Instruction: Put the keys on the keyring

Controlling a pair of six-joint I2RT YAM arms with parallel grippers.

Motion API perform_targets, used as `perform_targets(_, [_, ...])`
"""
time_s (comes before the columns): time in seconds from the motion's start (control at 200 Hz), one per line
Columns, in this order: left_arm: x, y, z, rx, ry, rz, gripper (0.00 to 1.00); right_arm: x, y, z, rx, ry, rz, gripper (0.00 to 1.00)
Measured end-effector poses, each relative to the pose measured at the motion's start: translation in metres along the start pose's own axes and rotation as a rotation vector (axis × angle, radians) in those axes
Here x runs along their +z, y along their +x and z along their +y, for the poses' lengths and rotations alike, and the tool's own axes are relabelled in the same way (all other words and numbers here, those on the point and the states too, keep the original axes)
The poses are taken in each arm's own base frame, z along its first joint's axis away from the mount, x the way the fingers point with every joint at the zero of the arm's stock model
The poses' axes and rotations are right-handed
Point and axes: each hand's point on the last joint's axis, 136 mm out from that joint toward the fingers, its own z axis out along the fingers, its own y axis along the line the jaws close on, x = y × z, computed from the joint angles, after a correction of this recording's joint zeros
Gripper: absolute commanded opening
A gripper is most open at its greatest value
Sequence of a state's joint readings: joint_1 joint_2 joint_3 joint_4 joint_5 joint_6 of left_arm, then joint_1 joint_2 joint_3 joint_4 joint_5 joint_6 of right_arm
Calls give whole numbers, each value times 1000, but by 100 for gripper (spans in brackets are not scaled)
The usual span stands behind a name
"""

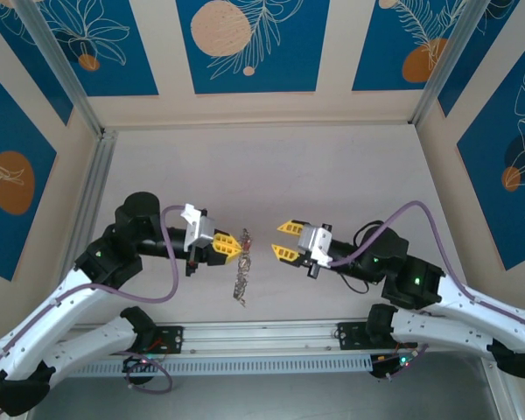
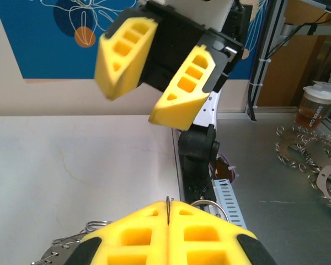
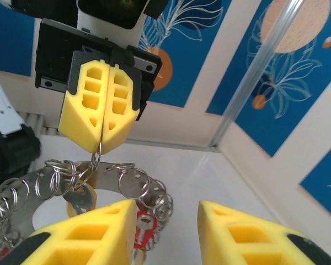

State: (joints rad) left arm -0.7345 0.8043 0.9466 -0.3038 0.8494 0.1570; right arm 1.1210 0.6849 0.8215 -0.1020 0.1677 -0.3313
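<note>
Here, blue floral panels (image 1: 289, 52) enclose the pale table (image 1: 271, 166) and keyring (image 1: 241, 271).

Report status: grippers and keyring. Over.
Left gripper shut on fringe of large flat grey metal keyring, ring hanging. Right gripper open, facing it, apart. Small red-tagged key at rim. Nothing in the way.

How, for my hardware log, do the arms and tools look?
The left arm and right arm: white shells, black joints, a purple cable looping to each wrist. The left tool and right tool: pale grey wrist block, black mount, two yellow wedge-shaped fingers with cut-out windows.
</note>
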Motion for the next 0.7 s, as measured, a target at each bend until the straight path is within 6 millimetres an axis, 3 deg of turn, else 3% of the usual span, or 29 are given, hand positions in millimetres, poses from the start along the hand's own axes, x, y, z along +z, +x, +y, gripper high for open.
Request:
perform_targets(0.095, [1, 0, -2, -4, 11, -17, 0, 11, 6, 8, 53, -75, 6, 46])
perform_targets(0.255, [2, -1, -3, -9, 23, -60, 0, 22, 10, 23, 127, -188, 3, 46])
perform_targets(0.35, [4, -1, -1, -11, 25, -84, 0, 22, 4, 27, 151, -231, -27, 43])
perform_targets(0.5, [6, -1, 1, -16, 23, -111, 0, 24, -3, 30, 183, -271, -58, 28])
perform_targets(0.7, [7, -4, 4, -14, 22, -153, 0, 31, -1, 26, 213, -281, -62, 26])
